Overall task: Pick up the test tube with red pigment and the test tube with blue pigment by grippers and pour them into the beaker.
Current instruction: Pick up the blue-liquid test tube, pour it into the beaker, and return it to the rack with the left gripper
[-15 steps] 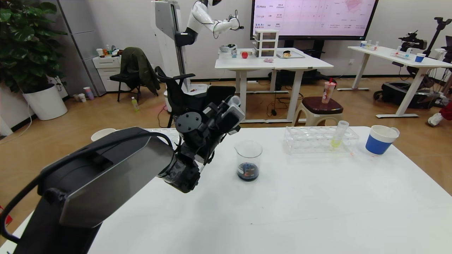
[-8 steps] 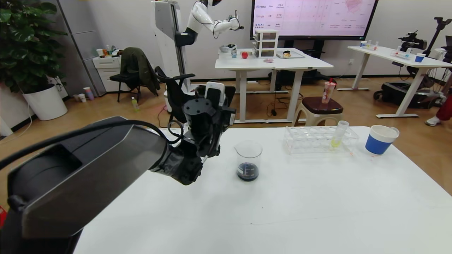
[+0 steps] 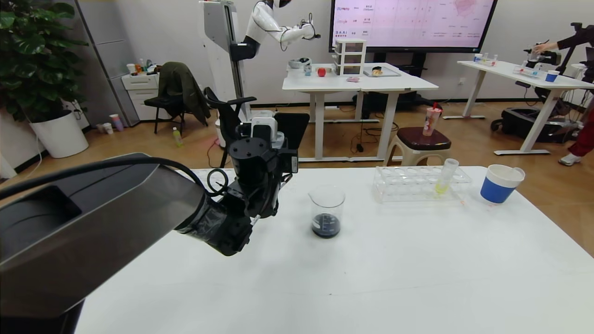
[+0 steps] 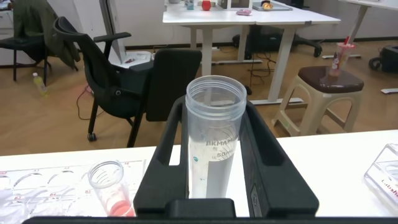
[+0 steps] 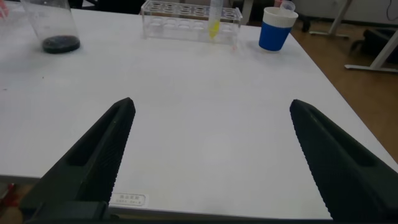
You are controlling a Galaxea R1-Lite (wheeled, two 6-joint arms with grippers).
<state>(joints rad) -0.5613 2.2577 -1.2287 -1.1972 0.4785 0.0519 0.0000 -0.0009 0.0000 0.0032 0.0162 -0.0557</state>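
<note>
My left gripper (image 3: 265, 133) is shut on a clear test tube (image 4: 214, 146) and holds it upright above the table, left of the beaker. The tube shows no liquid, only tiny bluish specks on its wall. The glass beaker (image 3: 326, 211) stands mid-table with dark liquid at its bottom; it also shows in the right wrist view (image 5: 53, 28). No tube with deep-red or bright blue liquid is in view. My right gripper (image 5: 211, 104) is open and empty, low over the table's near right part, and does not show in the head view.
A clear rack (image 3: 417, 183) at the back right holds a yellow-liquid tube (image 3: 445, 178), with a blue-and-white paper cup (image 3: 500, 183) beside it. A second rack (image 4: 43, 186) at the back left holds a salmon-pink tube (image 4: 112, 193). My bulky left arm fills the near left.
My left gripper has turned from tilted towards the beaker to upright and drawn back to the left, away from the beaker, with the tube still in it.
</note>
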